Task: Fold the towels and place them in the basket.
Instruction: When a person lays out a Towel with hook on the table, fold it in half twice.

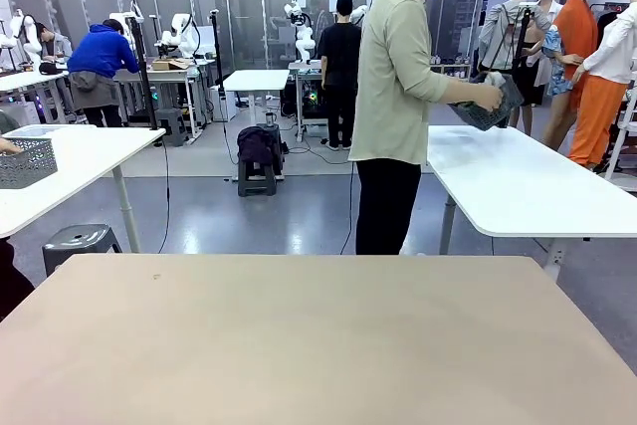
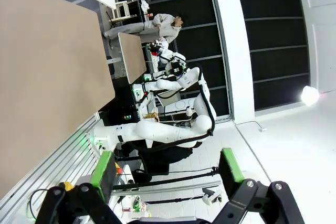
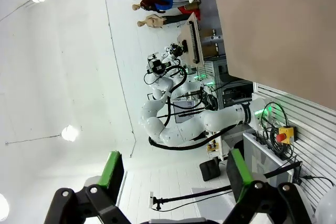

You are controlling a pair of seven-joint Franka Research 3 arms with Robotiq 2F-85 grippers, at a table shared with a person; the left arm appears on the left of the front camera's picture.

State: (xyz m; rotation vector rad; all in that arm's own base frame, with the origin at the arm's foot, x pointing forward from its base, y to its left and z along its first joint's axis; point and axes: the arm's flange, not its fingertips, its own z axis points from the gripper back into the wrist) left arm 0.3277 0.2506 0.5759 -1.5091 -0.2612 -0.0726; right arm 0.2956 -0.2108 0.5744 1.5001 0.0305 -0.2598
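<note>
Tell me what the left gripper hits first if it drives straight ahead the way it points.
Nothing lies close ahead of the open left gripper. Farther on, the robot's white right arm looks to be the first thing in line, though depth is unclear.

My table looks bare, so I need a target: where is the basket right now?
In the front view, the basket is off the beige table, held in the person's hands above the white table on the robot's right, far side.
</note>
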